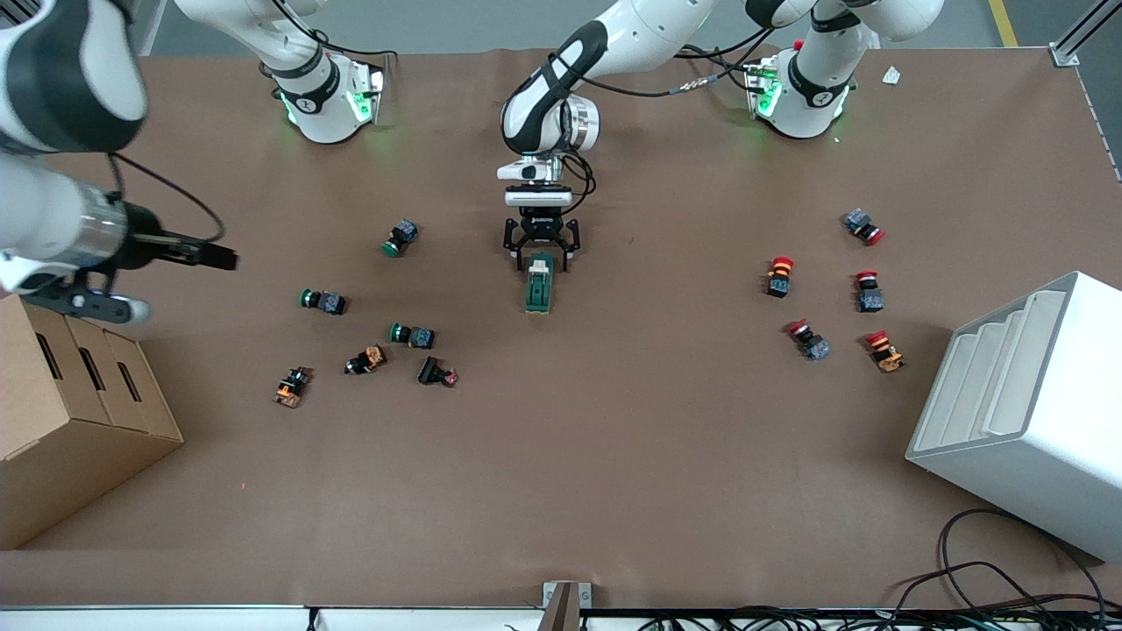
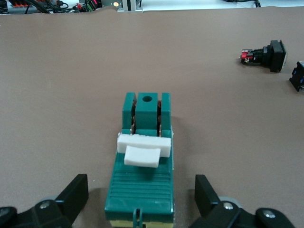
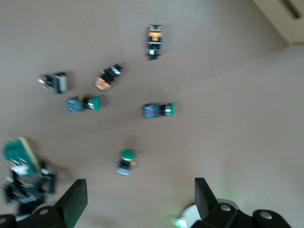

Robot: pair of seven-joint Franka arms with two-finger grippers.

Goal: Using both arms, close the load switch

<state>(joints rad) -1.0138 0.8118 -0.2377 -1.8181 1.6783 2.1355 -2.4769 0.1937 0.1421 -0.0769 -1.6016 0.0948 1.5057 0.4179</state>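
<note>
Left wrist view puts the load switch (image 2: 142, 164) directly between the spread fingers (image 2: 71, 192) of the left gripper (image 2: 142, 199), the jaws released and standing clear of both green flanks, nothing grasped. The switch's long axis runs straight out from the pincer, in line with its reach; the white lever (image 2: 142, 149) lies crosswise just ahead of the fingertips, the holed green end farther out. A black push-button (image 2: 266, 56) sits well off to one side, farther along the table.

From the front camera, the left gripper (image 1: 541, 254) hangs low at mid-table over the switch's end toward the robots' bases, and the load switch (image 1: 540, 284) points from there toward the camera. Whether the fingertips touch the table is hard to tell from here.

The right gripper (image 1: 206, 255) is up in the air over the right arm's end of the table, above the cardboard box (image 1: 70, 412), its fingers (image 3: 73, 202) apart and empty in the right wrist view. That view looks down past a scatter of green-capped push-buttons (image 3: 164, 110) to the load switch (image 3: 19, 154) well away. The left arm is plainly the nearer; the right has most of the travelling to do before both can work the lever.
</note>
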